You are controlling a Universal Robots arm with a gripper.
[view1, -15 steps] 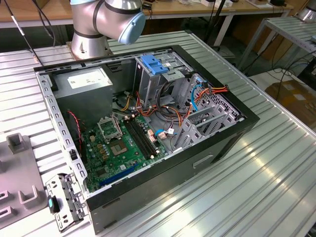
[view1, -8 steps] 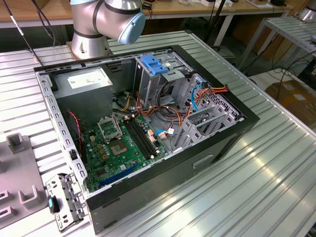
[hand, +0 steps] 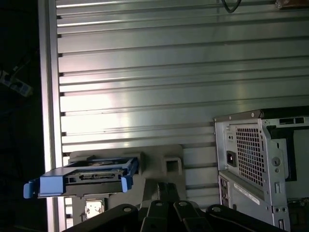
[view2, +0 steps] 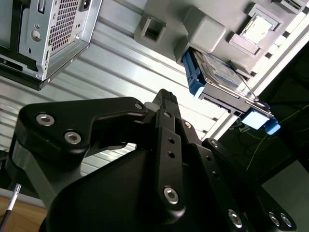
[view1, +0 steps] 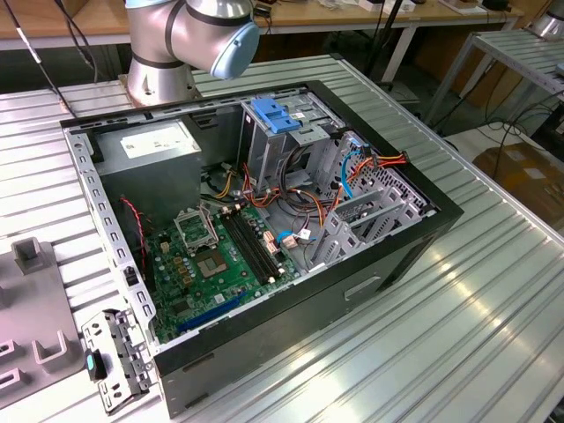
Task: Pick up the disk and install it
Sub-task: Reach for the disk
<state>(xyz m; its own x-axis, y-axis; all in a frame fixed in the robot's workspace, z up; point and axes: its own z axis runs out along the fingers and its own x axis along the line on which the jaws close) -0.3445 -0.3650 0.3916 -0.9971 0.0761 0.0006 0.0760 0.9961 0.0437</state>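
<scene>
**Jaws closed and empty, disk in its holder**

- Gripper (view2: 165,94): in the second wrist view the black linkages run together to one tip. In the first wrist view (hand: 166,186) you see the same thing, with the two tips side by side. The jaws read as closed, with nothing between them and nothing touching them.
- Disk (view2: 219,72): it sits in a grey holder (view2: 203,26) on the ribbed metal worktop (view2: 120,58). The label face shows, with a blue rail along its side. The first wrist view gives you the disk (hand: 96,176) edge-on, with blue plastic across the near end and at both sides, resting on the same holder (hand: 164,157).
- Gap: the disk is well apart from the gripper, with no contact. Open space lies between them in both wrist views.
- Computer case (view1: 414,256): it lies on its side on the worktop (view1: 493,335), lid off, in the middle of the exterior view. The green board, cables and metal drive cage (view1: 264,141) are exposed. Its perforated rear panel (hand: 251,150) shows in the first wrist view, standing clear of the holder.
- Arm base (view1: 163,75): it is at the exterior view's upper left, just behind the case.
</scene>
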